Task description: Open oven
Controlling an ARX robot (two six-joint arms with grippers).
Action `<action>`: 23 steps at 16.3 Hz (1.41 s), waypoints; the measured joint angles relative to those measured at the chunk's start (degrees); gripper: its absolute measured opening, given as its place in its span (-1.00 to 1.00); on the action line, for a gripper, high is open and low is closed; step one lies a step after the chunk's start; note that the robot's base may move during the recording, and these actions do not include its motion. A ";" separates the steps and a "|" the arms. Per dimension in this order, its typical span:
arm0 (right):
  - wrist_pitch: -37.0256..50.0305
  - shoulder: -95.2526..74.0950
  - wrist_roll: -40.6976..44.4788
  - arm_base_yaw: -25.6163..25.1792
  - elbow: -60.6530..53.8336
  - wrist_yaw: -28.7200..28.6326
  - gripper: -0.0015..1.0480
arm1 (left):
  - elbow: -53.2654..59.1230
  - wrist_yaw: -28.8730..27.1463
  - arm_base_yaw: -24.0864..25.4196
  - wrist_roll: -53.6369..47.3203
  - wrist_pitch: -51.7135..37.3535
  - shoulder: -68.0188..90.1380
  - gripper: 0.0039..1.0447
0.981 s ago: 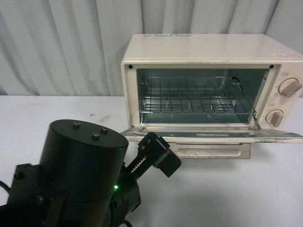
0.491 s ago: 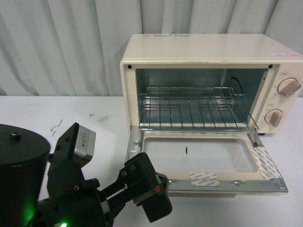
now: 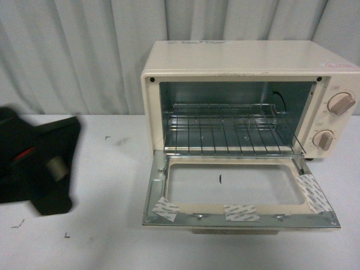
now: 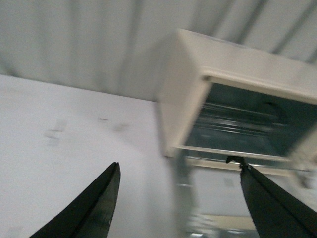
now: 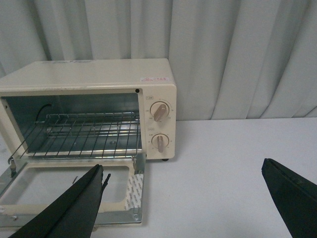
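The cream oven [image 3: 236, 59] stands at the back right of the white table. Its glass door [image 3: 157, 194] hangs fully open, lying flat in front of the cavity, with tape patches on its frame. The wire rack [image 3: 230, 132] shows inside. Two round knobs [image 3: 341, 104] sit on the right panel. My left gripper [image 4: 179, 165] is open and empty, off the oven's left front corner; that view is blurred. My left arm [image 3: 42, 163] shows at the left edge. My right gripper [image 5: 183, 164] is open and empty, over the table right of the door.
Grey curtains [image 3: 73, 50] hang close behind the table. The oven also shows in the right wrist view [image 5: 99, 74], with bare white tabletop [image 5: 223, 163] to its right. Small marks dot the table [image 3: 112, 138] left of the oven.
The oven door has dropped fully open. My left arm has pulled back from the door's front edge to the far left of the front view.
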State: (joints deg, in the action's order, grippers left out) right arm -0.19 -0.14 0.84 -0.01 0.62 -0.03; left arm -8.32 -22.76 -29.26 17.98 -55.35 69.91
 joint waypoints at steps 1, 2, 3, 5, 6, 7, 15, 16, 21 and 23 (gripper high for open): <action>-0.04 0.00 0.00 -0.04 0.00 0.22 0.87 | 3.21 -2.58 3.28 -6.32 -1.62 -3.04 0.24; -0.07 0.00 0.00 0.00 0.00 0.07 0.87 | 4.07 -1.20 6.19 -11.76 0.20 -8.92 0.00; 0.02 0.00 0.00 0.00 0.00 0.00 0.87 | 4.50 1.73 8.41 -14.45 2.95 -13.90 -0.28; -0.04 0.00 0.00 0.00 0.00 0.02 0.87 | 6.86 6.32 12.94 -16.57 10.08 -21.16 -0.77; -0.04 0.00 0.00 0.00 0.00 0.02 0.87 | 7.17 8.24 14.93 -16.79 12.96 -25.22 -0.98; -0.02 0.00 0.00 0.00 0.00 0.02 0.87 | 7.41 10.10 16.96 -16.98 16.37 -29.68 -0.97; 0.00 0.00 0.00 0.00 0.00 0.02 0.87 | 7.78 22.71 29.20 -17.00 36.68 -51.21 -0.97; -0.02 0.00 0.00 0.00 0.00 0.02 0.87 | 7.78 22.73 29.20 -16.98 38.14 -52.65 -0.97; -0.02 0.00 0.00 0.00 0.00 0.02 0.87 | 7.78 22.75 29.20 -17.00 44.39 -58.99 -0.97; -0.02 0.00 0.00 0.00 0.00 0.00 0.87 | 7.76 22.67 29.20 -16.98 52.76 -64.52 -0.97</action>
State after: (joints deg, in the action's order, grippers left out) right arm -0.21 -0.14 0.84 -0.01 0.62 -0.03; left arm -0.56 -0.10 -0.05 0.99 -2.59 5.39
